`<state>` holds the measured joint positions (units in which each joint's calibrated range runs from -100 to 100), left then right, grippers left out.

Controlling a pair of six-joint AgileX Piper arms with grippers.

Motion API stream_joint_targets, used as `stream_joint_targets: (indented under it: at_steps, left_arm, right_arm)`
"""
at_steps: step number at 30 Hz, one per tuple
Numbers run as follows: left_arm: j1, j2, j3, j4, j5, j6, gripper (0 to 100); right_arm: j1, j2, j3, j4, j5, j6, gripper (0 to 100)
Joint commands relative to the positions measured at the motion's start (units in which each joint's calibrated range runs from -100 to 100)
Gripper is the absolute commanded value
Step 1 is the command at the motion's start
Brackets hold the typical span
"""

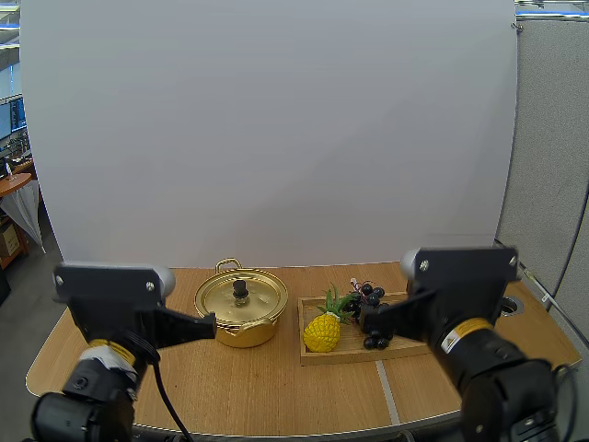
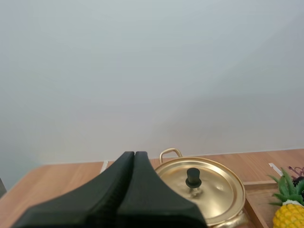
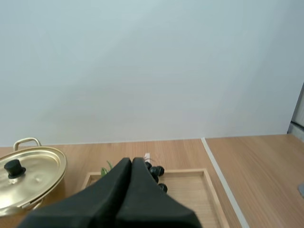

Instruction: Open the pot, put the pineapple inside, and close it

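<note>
High view: one pot (image 1: 241, 311) with its lid (image 1: 241, 298) on; one pineapple (image 1: 322, 332) and one bunch of grapes (image 1: 369, 295) on one tray (image 1: 405, 351). Opening looks not yet begun.
Left wrist view: left gripper (image 2: 134, 155) pressed together, short of the knob (image 2: 192, 176). Likely next: spread, then grasp it.
Right wrist view: right gripper (image 3: 131, 161) pressed together above the tray.

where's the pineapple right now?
High view: the pineapple lies at the left end of the wooden tray, just right of the lidded pot, with the grapes to its right.
</note>
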<state>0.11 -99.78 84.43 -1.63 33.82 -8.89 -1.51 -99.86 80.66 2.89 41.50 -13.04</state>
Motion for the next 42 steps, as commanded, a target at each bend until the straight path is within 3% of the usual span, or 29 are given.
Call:
stream_joint_targets:
  at_steps: [1, 8, 14, 20, 30, 31, 34, 35, 37, 39, 40, 42]
  left_arm:
    - [-0.06, -0.2, -5.6, 0.2, 5.1, 2.6, 0]
    - [-0.06, -0.2, -11.5, 0.2, 11.9, 2.6, 0]
    - [-0.06, 2.6, -16.7, 0.2, 17.8, 1.5, 0]
    - [-0.06, 14.6, -21.5, 0.2, 18.0, 1.4, 0]
    - [-0.06, 32.8, -24.2, 0.2, 14.0, 0.5, 3]
    - [-0.06, 33.8, -24.4, 0.2, 14.0, 0.4, 7]
    - [-0.06, 35.8, -24.4, 0.2, 14.0, 0.4, 28]
    - [-0.06, 36.2, -24.4, 0.2, 14.0, 0.4, 37]
    - [-0.06, 36.9, -24.4, 0.2, 14.0, 0.4, 64]
    - [-0.06, 36.9, -24.4, 0.2, 14.0, 0.5, 92]
    - [-0.06, 36.9, -24.4, 0.2, 14.0, 1.1, 100]
    - [-0.06, 36.9, -24.4, 0.2, 15.0, 3.0, 100]
  right_arm:
    - [-0.2, -0.1, -5.3, -0.1, 5.0, -0.4, 0]
    - [-0.2, -0.1, -11.3, -0.2, 12.3, -0.4, 0]
    - [-0.2, 2.4, -11.6, -1.1, 16.5, -6.1, 0]
    - [-0.2, 12.8, -13.3, -1.0, 21.1, -6.0, 0]
    - [-0.2, 31.9, -23.5, 2.0, 29.4, -5.0, 0]
    - [-0.2, 33.2, -23.9, 2.0, 29.4, -5.0, 8]
    - [-0.2, 35.6, -24.1, 2.0, 29.4, -5.0, 44]
    - [-0.2, 36.0, -24.1, 2.0, 29.4, -5.0, 59]
    - [-0.2, 36.4, -24.1, 2.0, 29.4, -5.4, 97]
    - [-0.2, 36.4, -24.1, 2.0, 29.2, -5.8, 100]
    - [-0.2, 36.4, -24.1, 2.0, 29.2, -6.1, 100]
    - [-0.2, 36.4, -24.1, 2.0, 29.2, -6.1, 100]
